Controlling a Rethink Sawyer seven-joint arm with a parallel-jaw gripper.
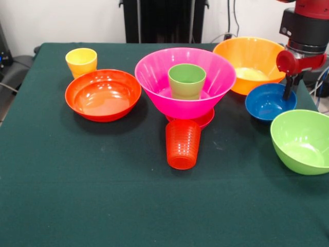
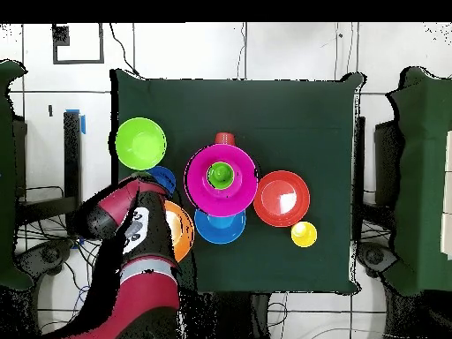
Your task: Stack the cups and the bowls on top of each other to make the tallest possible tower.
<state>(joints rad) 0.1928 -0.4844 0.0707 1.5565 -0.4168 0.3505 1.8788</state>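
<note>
The tower point(image 1: 185, 85) stands mid-table: the large pink bowl on a small magenta bowl point(image 1: 203, 120), a light green cup point(image 1: 186, 81) upright inside it; an orange-red ribbed cup point(image 1: 183, 144) lies on its side just in front; the gripper point(image 1: 291, 88) hangs over the small dark blue bowl point(image 1: 267, 102), whether its jaws are parted I cannot tell; these glossy plastics look light, stiff and slippery, so a rim pinch seems best.

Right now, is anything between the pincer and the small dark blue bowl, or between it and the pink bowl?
Nothing visible: the pincer is at the rim of the small dark blue bowl, with bare cloth across to the pink bowl. A light green cup stands inside that bowl.
</note>
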